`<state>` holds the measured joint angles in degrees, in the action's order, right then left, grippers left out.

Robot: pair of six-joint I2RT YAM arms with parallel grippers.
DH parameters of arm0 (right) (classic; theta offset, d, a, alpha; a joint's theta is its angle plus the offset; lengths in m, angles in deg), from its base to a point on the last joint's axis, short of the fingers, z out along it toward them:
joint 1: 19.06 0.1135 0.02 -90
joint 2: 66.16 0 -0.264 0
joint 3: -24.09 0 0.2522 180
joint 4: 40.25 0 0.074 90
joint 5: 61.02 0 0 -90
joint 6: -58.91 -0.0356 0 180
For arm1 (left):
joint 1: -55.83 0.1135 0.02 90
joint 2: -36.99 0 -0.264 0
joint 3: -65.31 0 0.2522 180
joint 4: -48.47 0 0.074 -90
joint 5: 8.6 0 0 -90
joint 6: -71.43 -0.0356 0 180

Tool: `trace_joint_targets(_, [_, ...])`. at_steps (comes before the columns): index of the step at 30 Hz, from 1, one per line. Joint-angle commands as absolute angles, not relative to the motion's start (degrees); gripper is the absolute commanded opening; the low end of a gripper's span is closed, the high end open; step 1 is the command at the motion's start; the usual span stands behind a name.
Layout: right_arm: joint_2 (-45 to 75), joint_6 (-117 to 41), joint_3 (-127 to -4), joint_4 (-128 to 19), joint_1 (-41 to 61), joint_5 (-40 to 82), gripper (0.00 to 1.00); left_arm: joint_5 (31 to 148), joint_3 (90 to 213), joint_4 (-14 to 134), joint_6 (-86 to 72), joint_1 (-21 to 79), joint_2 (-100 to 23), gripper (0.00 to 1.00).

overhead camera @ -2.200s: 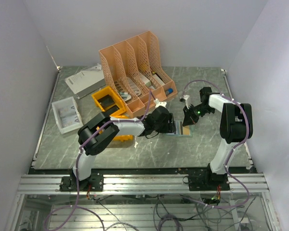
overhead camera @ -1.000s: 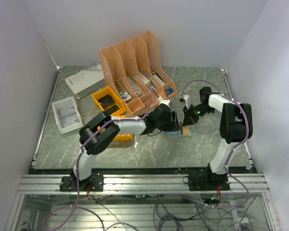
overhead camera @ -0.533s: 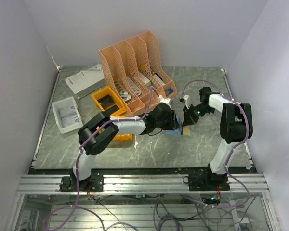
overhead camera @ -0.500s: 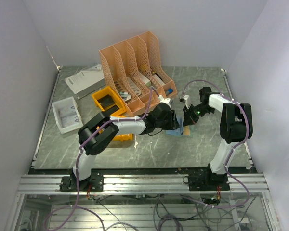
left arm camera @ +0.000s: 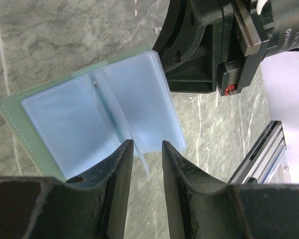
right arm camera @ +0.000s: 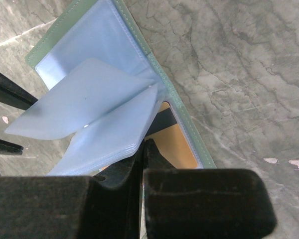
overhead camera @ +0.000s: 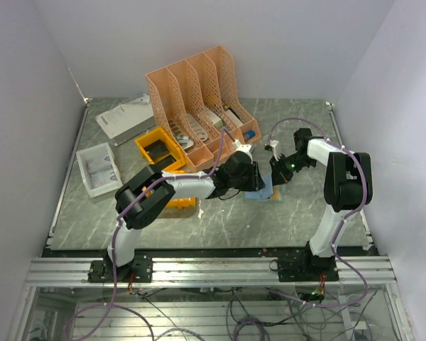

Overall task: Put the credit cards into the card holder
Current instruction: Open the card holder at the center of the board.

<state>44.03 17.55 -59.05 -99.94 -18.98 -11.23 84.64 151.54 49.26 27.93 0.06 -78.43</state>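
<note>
Holder [left arm camera: 65,119] lies open on table [overhead camera: 220,227]; free marble nearward, rack [overhead camera: 199,106] behind. Left gripper [left arm camera: 146,147] narrowly spread, astride a leaf edge. Right gripper [right arm camera: 143,143] pressed together under leaves, beside tan card [right arm camera: 177,147].

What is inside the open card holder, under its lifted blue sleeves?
A tan-brown card lies in a card holder pocket, partly covered by blue sleeves and the right gripper. More cards cannot be seen.
</note>
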Motion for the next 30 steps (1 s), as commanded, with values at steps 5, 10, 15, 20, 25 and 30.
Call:
trace_joint_targets(5, [43.5, 19.5, -59.6, -99.6, -20.1, -12.0, 0.06, 81.4, 152.0, 53.3, 25.2, -0.2, -78.1, 0.38])
trace_joint_targets(10, [43.5, 20.3, -60.1, -101.2, -20.4, -16.0, 0.14, 79.4, 151.8, 56.2, 23.7, -0.2, -76.3, 0.37])
trace_joint_targets(15, [44.8, 20.5, -60.9, -102.4, -21.3, -17.2, 0.2, 77.5, 150.3, 56.6, 22.7, -0.2, -72.7, 0.38])
trace_joint_targets(20, [44.4, 21.0, -61.1, -103.5, -22.7, -19.9, 0.24, 77.8, 146.7, 53.0, 22.4, -0.4, -68.4, 0.44])
trace_joint_targets(25, [44.9, 21.0, -61.1, -104.0, -22.7, -21.5, 0.24, 82.1, 145.6, 46.9, 24.9, -0.7, -68.2, 0.53])
trace_joint_targets(30, [46.4, 21.9, -61.8, -105.8, -22.6, -23.7, 0.08, 84.6, 148.5, 44.9, 27.2, -1.2, -73.3, 0.58])
